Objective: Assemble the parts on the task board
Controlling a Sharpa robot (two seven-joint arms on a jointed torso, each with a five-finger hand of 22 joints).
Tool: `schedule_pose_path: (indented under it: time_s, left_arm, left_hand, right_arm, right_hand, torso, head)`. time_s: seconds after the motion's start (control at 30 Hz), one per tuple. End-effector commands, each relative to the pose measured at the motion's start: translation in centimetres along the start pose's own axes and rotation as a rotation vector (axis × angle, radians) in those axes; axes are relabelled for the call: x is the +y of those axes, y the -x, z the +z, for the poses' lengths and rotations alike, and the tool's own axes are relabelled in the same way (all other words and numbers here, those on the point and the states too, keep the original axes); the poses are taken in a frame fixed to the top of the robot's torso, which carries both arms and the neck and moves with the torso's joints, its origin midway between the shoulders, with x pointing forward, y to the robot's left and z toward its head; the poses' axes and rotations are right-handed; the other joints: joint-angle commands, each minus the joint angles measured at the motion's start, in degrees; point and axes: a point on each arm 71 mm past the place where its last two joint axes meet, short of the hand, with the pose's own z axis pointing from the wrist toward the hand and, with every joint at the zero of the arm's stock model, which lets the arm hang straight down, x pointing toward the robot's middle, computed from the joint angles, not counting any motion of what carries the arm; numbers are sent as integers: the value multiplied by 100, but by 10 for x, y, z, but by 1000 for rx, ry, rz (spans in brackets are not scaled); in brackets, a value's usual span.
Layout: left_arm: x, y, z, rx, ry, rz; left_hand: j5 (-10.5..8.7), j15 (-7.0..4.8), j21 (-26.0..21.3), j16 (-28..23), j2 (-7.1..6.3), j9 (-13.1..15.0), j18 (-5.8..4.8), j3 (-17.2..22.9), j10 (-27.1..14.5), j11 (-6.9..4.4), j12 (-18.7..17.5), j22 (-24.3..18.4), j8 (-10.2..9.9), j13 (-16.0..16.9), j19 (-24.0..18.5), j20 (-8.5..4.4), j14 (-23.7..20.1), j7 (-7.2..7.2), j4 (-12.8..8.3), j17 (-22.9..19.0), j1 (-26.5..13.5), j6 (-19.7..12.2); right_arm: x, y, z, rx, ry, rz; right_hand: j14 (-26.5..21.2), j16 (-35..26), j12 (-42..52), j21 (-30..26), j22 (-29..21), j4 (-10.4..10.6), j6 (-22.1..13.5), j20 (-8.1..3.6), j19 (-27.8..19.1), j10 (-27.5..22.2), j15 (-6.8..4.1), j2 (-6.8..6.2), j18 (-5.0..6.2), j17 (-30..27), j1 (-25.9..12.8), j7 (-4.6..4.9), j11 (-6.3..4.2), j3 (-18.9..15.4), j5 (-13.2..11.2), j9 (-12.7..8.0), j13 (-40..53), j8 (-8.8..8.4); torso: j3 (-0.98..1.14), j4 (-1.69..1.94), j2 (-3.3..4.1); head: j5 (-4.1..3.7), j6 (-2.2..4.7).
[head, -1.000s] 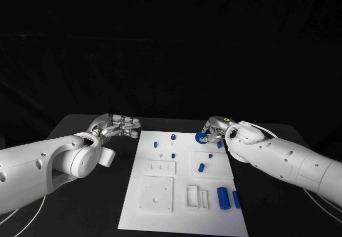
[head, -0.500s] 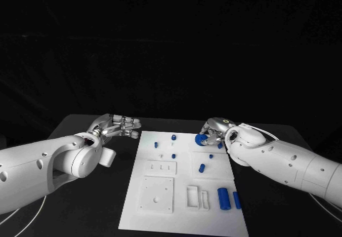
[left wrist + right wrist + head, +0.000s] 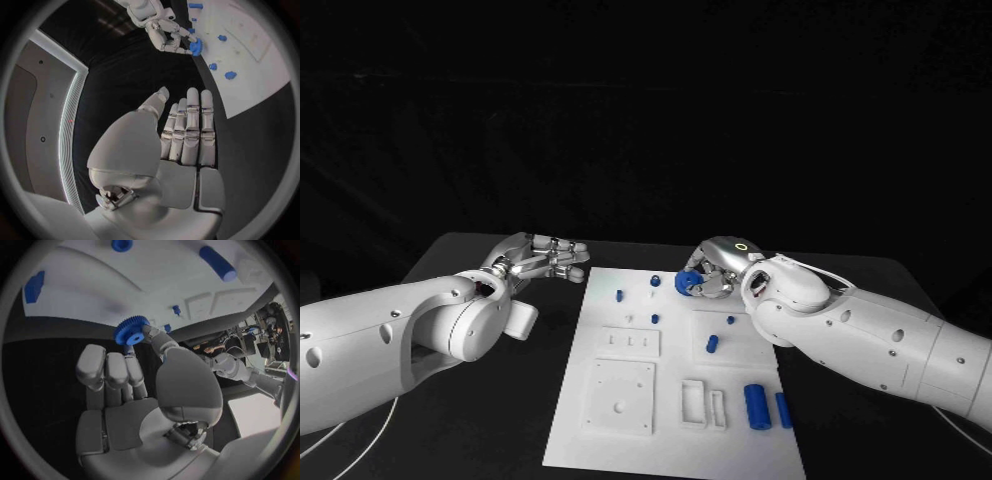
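The right hand (image 3: 710, 276) pinches a blue gear (image 3: 685, 284) between thumb and fingertips, lifted above the far edge of the task board (image 3: 625, 415). Small blue pegs (image 3: 655, 281) stand just beside and below it, towards the board's far left corner. The left hand (image 3: 542, 257) hovers off the board's far left edge, fingers extended and holding nothing, so the right is clearly nearer.

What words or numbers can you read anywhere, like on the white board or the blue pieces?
None can be read.
task board: plain white, with recesses and holes but no print.
blue gear, held by the right hand: no marks.
blue cylinder: no marks.
left hand: no label.
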Motion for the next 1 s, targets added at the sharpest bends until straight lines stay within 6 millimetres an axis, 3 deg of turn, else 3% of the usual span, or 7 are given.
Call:
schedule_pose_path:
  time_s: [0.03,0.2,0.37,0.6,1.0]
  left_arm:
    - [-2,-1,0,6,-12,1]
    - [-2,-2,0,8,-13,1]
    - [-3,-3,1,10,-13,1]
    - [-3,-5,2,15,-15,0]
    - [-3,-7,3,20,-15,0]
  left_hand:
    - [21,8,9,-2,36,-2,77,18,-22,-5,-12,5,-20,8,-34,15,28,-14,-5,3,-15,-27]
    - [21,8,9,-2,36,-2,77,18,-22,-5,-12,5,-20,8,-34,15,28,-14,-5,3,-15,-27]
    - [21,8,9,-2,36,-2,77,18,-22,-5,-12,5,-20,8,-34,15,28,-14,-5,3,-15,-27]
    - [21,8,9,-2,36,-2,77,18,-22,-5,-12,5,-20,8,-34,15,28,-14,-5,3,-15,-27]
    - [22,8,38,-2,34,-2,80,42,-20,-6,-12,41,-22,8,-58,16,28,-13,-32,3,-37,-33]
  right_arm:
    - [11,4,1,-46,28,-40]
    - [28,2,6,-54,61,-31]
    - [40,-5,11,-47,79,-32]
    - [48,-19,18,-27,88,-53]
    - [55,-37,25,-10,102,-115]
  right_hand:
    - [-12,30,14,13,714,50,177,-48,275,11,-43,-35,-49,3,10,-78,10,-7,-22,47,3,24]
    - [-13,25,9,13,714,77,170,-49,274,9,-44,-42,-50,-2,6,-78,10,-17,-43,46,-1,23]
    - [-13,25,9,13,714,77,170,-49,274,9,-44,-42,-50,-2,6,-78,10,-17,-43,46,-1,23]
    - [-15,15,0,3,711,101,165,-50,272,4,-45,-47,-50,-14,20,-76,13,-19,-45,46,-7,24]
    - [-16,2,-19,15,715,127,160,-53,275,-4,-48,-56,-55,-28,25,-76,16,-16,-80,46,-24,24]
  torso:
    - [1,6,3]
    - [-4,12,3]
    - [6,11,13]
    - [1,38,18]
    - [3,37,26]
  head:
    - [22,7]
    - [42,1]
    - [58,15]
    - [81,22]
    - [90,16]
